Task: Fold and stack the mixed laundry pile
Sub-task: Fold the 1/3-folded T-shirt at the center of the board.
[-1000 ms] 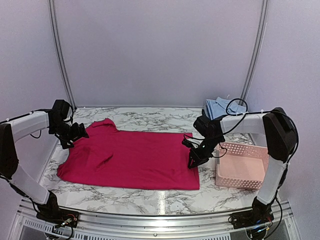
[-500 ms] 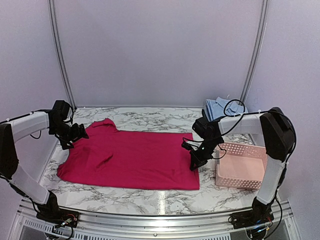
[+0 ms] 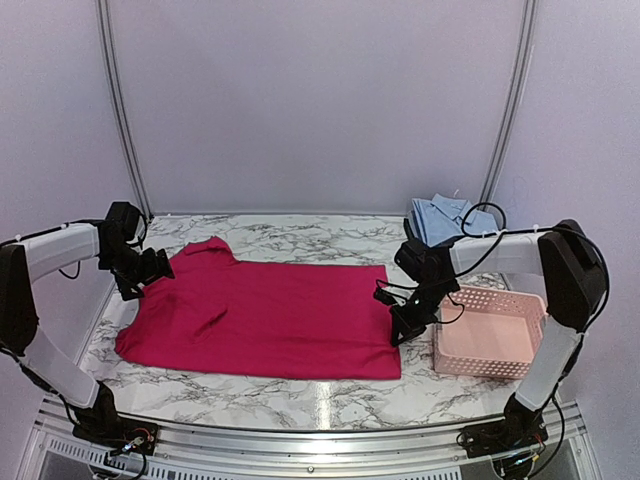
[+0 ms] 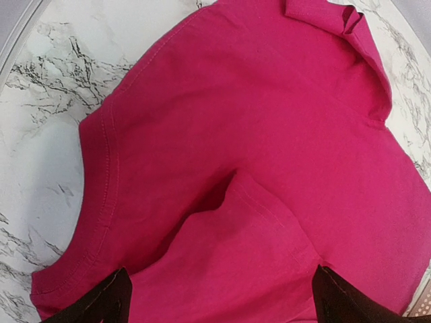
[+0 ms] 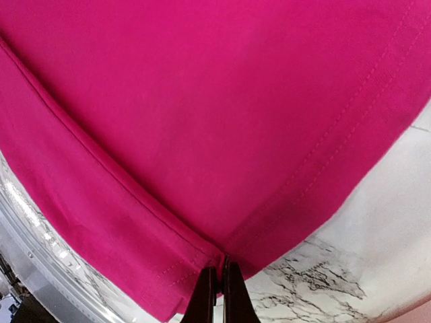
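Observation:
The magenta-red garment (image 3: 260, 315) lies spread flat across the marble table (image 3: 300, 232). My left gripper (image 3: 150, 272) hovers open over its left sleeve; in the left wrist view the fingertips (image 4: 118, 296) straddle a folded sleeve flap of the garment (image 4: 256, 134), and the gripper (image 4: 221, 291) holds nothing. My right gripper (image 3: 398, 330) is shut on the garment's right hem. In the right wrist view this gripper (image 5: 217, 272) pinches the doubled hem of the garment (image 5: 202, 101). The light blue shirt (image 3: 440, 215) sits folded at the back right.
A pink lattice basket (image 3: 490, 340) stands right of the garment, close beside my right arm. The table's metal front rail (image 3: 320, 435) runs along the near edge. Bare marble shows in front of and behind the garment.
My right gripper has closed on the garment's right hem and shifted slightly to the right. The left gripper has stayed open in the same place.

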Controlling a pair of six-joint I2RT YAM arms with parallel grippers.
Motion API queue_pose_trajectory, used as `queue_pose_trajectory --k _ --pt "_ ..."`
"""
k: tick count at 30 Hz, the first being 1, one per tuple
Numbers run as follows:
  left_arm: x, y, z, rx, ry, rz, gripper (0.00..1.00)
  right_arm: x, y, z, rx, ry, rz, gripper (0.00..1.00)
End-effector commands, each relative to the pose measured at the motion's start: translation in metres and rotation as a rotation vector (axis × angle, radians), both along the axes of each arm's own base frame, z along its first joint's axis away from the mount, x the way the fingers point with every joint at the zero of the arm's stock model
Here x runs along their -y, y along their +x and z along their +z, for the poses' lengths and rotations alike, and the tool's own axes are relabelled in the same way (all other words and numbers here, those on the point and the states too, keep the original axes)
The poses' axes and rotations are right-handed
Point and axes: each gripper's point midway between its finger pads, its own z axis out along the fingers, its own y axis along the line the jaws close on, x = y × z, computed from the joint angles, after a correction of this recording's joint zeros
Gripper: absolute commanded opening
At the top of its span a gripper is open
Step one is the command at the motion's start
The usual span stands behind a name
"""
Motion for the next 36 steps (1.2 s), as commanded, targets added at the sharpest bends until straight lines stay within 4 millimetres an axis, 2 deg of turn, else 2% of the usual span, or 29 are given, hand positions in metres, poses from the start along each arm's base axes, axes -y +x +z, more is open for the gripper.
queue_pose_trajectory --k 1,5,10,11,14,17,23,25,26,28,30,32,34,36 --pt "-0.007 -0.009 -0.009 -0.047 0.016 0.022 0.96 0.011 0.005 -0.003 0.008 -0.036 -0.043 0.0" --pt "-0.008 -0.008 -0.007 -0.041 0.018 0.024 0.96 0.014 0.012 -0.006 0.026 -0.052 -0.062 0.0" --pt "-0.01 -0.005 -0.002 -0.022 0.032 0.019 0.99 0.008 0.035 0.001 0.078 -0.041 -0.094 0.0" --pt "-0.011 -0.003 0.001 -0.01 0.037 0.018 0.99 0.006 0.038 0.0 0.08 -0.04 -0.09 0.02" --pt "-0.014 0.012 0.018 0.045 0.056 0.01 0.99 0.005 0.046 0.001 0.096 -0.056 -0.079 0.26" --pt "-0.016 0.037 0.046 0.131 0.085 -0.013 0.99 -0.001 0.065 0.028 0.191 -0.026 -0.078 0.48" --pt "-0.019 0.095 0.084 0.234 0.088 -0.036 0.99 -0.012 0.129 0.091 0.454 0.021 -0.102 0.67" --pt "-0.015 0.114 0.084 0.248 0.071 -0.055 0.99 -0.013 0.157 0.118 0.565 0.049 -0.139 0.79" --pt "-0.024 0.123 0.084 0.253 0.059 -0.042 0.99 -0.011 0.17 0.129 0.617 0.057 -0.167 0.84" --pt "-0.026 0.141 0.081 0.258 0.021 -0.053 0.99 -0.007 0.196 0.148 0.696 0.076 -0.229 0.96" --pt "-0.028 0.157 0.076 0.255 0.015 -0.071 0.95 -0.004 0.216 0.149 0.711 0.096 -0.261 0.99" --pt "-0.031 0.174 0.071 0.256 0.005 -0.074 0.88 -0.001 0.234 0.139 0.677 0.118 -0.271 0.98" --pt "-0.038 0.185 0.057 0.222 0.018 -0.064 0.79 0.001 0.245 0.125 0.607 0.148 -0.286 0.98" --pt "-0.043 0.189 0.04 0.166 0.033 -0.058 0.69 0.003 0.252 0.111 0.55 0.173 -0.288 0.93"
